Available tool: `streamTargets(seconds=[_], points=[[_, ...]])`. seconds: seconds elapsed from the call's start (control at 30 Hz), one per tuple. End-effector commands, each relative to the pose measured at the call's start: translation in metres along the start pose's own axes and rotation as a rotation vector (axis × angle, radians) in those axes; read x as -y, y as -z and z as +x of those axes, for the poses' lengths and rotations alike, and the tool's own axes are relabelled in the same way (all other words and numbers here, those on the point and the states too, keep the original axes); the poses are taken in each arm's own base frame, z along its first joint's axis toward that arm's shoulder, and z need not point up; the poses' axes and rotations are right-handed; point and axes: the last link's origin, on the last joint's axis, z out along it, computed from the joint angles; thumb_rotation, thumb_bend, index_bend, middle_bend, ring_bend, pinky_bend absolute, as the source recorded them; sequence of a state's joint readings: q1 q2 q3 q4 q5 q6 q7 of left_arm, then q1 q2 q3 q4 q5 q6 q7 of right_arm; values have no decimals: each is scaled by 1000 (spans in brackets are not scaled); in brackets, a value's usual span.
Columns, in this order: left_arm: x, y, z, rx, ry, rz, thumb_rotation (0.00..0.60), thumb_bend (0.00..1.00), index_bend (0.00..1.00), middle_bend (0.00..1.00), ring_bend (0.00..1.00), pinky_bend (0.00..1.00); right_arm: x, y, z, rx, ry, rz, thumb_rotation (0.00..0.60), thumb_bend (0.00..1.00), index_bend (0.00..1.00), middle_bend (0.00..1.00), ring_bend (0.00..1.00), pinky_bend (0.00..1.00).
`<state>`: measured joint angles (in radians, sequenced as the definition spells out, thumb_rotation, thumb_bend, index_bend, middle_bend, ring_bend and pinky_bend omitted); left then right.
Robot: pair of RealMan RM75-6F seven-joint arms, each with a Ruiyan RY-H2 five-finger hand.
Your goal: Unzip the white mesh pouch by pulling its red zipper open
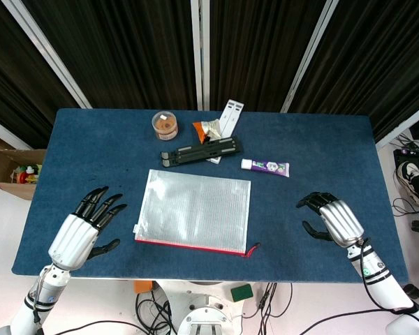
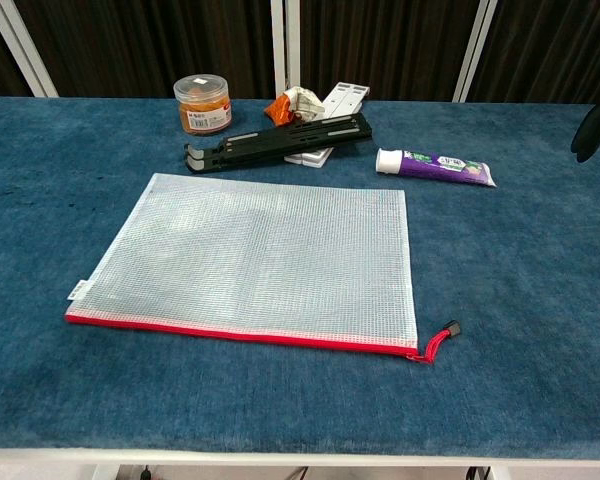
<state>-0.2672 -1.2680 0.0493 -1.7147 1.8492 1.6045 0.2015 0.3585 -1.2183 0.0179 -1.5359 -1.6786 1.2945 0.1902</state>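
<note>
Head view shows the white mesh pouch [image 1: 194,207] flat mid-surface, both hands empty, fingers spread. The right hand [image 1: 333,218] should pinch the pull tab [image 2: 443,337] while the left hand [image 1: 84,228] holds the pouch still.

white grid-mesh pouch [image 2: 255,258] w/ red zipper [image 2: 240,333] – dark blue table [image 2: 520,300], purple-white tube [image 2: 435,165], orange jar [image 2: 203,104].
</note>
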Motion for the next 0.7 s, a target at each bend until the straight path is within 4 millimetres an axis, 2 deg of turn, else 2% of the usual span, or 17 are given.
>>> streamTargets(seconds=[0.03,0.17,0.23,0.33,0.53,0.7], points=[[1,-1,0,-1,3,5,600,9,230,161,27,130,1,0,0,2,5,2,600,376,389,396,263,363],[2,0,-1,-2,12,5,600,9,230,161,27,129,7,2,-4,9,-7,18,600,378,389,396,263,363],[1,-1,-1,-1,14,1,600,9,230,161,27,129,15,1,-12,35,-29,52,600,421,389,396,263,363],[-2,-3,-2,0,24,-4,600,9,230,161,27,130,42,-7,-34,127,-65,163,600,473,386,396,263,363],[-3,-5,-5,8,32,-9,600,9,230,161,26,129,90,-34,-80,297,-44,342,600,495,344,397,260,362],[1,-2,-6,7,41,11,600,9,230,161,27,129,110,-52,-105,360,-7,400,600,499,338,395,218,319]])
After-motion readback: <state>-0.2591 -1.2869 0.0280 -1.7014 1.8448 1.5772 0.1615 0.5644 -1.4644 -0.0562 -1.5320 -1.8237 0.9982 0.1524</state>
